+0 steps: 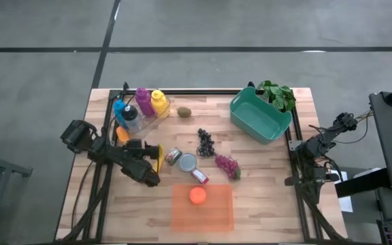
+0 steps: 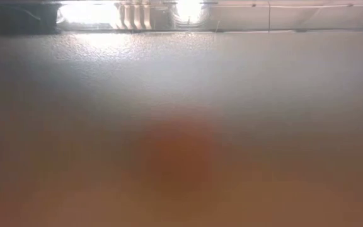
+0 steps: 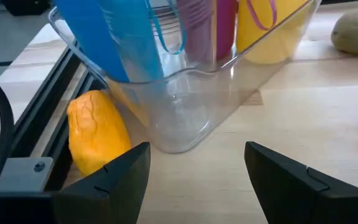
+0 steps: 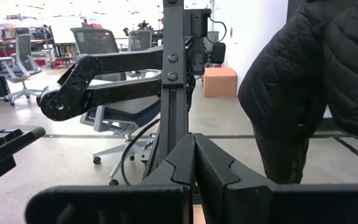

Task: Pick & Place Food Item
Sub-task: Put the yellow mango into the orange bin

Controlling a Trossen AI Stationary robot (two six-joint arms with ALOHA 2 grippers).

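**Left claw open beside the yellow-orange food item**

Left wrist view, nearest first: the left claw [image 3: 194, 177] stands with its jaws well apart and nothing between them. Just past one finger, on the side toward the table frame [image 3: 39, 134], lies a yellow-orange food item [image 3: 95, 130], rounded, its long axis roughly upright in this view. It touches or nearly touches the clear bin [image 3: 185, 106] holding blue, purple and yellow bottles. So the item sits off to one side of the claw's line, not between the fingers; I judge the claw must shift toward the frame before closing.

From above: the left claw [image 1: 156, 155] hovers near the table [image 1: 264, 204] edge, left of the cans [image 1: 182, 160]. The food item [image 1: 122, 134] is just behind it, by the bin. Farther across: grapes [image 1: 227, 164], an orange mat [image 1: 213, 211] carrying an orange round thing [image 1: 197, 195], a teal tub [image 1: 260, 116].

The right claw [image 4: 194, 171], pressed closed and empty, waits just inside the right edge. The left arm is far nearer.
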